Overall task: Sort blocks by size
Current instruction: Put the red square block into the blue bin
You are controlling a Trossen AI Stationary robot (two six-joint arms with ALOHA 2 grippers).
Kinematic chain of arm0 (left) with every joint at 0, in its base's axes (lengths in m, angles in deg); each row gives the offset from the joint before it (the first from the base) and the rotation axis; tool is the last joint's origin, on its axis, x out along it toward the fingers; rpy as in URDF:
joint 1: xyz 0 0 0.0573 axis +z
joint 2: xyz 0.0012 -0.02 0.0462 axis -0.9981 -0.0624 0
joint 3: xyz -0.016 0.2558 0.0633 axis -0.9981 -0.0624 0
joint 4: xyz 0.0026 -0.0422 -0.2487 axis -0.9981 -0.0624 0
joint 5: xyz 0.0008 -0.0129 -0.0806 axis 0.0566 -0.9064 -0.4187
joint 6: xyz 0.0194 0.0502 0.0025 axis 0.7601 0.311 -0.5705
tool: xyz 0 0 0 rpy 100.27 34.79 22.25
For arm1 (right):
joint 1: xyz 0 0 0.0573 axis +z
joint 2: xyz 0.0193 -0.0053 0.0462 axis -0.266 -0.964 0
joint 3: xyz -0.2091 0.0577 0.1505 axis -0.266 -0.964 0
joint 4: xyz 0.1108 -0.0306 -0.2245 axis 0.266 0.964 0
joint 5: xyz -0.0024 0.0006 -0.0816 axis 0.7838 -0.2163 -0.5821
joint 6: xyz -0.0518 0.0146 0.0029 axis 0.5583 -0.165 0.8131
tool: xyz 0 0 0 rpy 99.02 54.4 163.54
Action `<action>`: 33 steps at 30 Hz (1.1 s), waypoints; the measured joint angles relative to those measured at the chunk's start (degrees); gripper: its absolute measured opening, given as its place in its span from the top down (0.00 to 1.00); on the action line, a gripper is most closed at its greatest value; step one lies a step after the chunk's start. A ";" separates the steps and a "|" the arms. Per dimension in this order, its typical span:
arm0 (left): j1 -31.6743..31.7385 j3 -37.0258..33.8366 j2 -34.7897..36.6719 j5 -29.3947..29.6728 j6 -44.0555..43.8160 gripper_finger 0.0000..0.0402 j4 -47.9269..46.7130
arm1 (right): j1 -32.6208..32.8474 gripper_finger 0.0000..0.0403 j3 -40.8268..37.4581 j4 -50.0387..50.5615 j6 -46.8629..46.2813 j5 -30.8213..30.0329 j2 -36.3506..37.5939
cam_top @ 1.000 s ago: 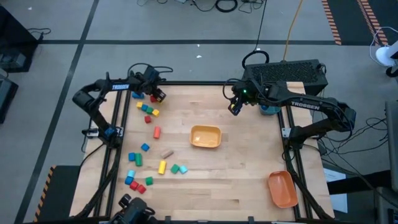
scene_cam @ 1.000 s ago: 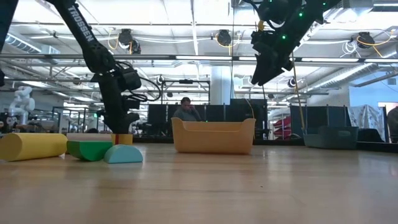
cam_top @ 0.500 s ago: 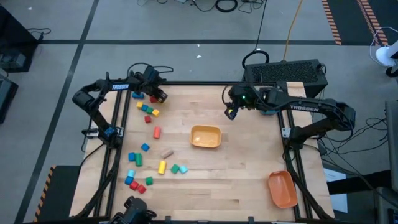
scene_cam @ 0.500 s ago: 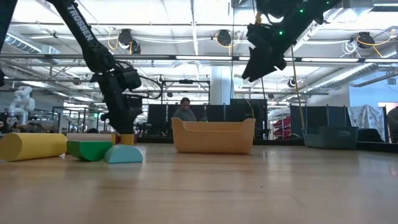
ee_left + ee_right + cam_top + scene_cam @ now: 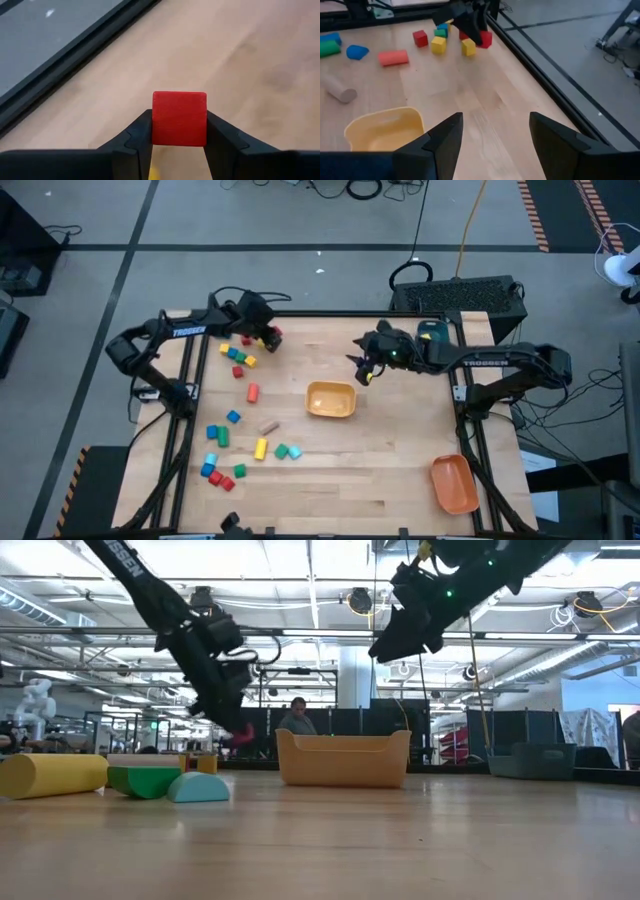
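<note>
My left gripper point(image 5: 270, 336) is shut on a red block point(image 5: 179, 118), a small cube, above the table's far left part; the cube also shows in the low view point(image 5: 241, 736) and the right wrist view point(image 5: 485, 39). More blocks point(image 5: 238, 356) lie just below and to the left of it, and another group point(image 5: 222, 458) rests at the near left. A red cylinder point(image 5: 252, 392) and a tan cylinder point(image 5: 268, 426) lie between the groups. My right gripper point(image 5: 492, 120) hangs open and holds nothing, high above the table's far middle point(image 5: 362, 370), beyond the yellow bin point(image 5: 330, 399). My left gripper pinches the red cube by two opposite side faces point(image 5: 159, 125) between its two fingers point(image 5: 137, 137). The fingers slant down toward the table's right. The cube is lifted clear of the table and sits square between the fingers.
The yellow bin stands at the table's middle point(image 5: 343, 758). An orange bin point(image 5: 453, 483) sits at the near right corner and a teal bin point(image 5: 432, 331) at the far right edge. Bare wood lies between the bins. A person sits in the room behind point(image 5: 298, 718).
My left gripper has risen from the far-left group of blocks with the red cube and swung toward the table's right, tipping less steeply; the cube is now clear of the wood. My right gripper has drifted toward the yellow bin and tipped closer to level.
</note>
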 joint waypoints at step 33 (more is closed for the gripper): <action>-22.57 -0.02 0.16 -8.10 -25.78 0.66 36.31 | 10.85 0.47 -7.05 -40.25 27.85 -15.32 -13.53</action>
